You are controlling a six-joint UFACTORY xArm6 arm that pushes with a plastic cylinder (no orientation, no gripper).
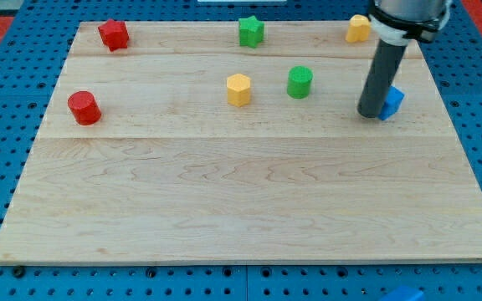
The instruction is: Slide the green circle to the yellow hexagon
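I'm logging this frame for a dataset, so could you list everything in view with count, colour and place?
wooden board: one, pale wood, fills most of the view
pegboard: one, blue, around the board
red star block: one, red, top left
red cylinder: one, red, left edge
green star block: one, green, top centre
yellow hexagon: one, yellow, centre
green circle: one, green, right of the hexagon, apart
yellow block: one, yellow, top right
blue blocks: two, blue, one right, partly behind rod, one at the bottom edge, right, off the board
my tip: one, dark, against the blue block's left side
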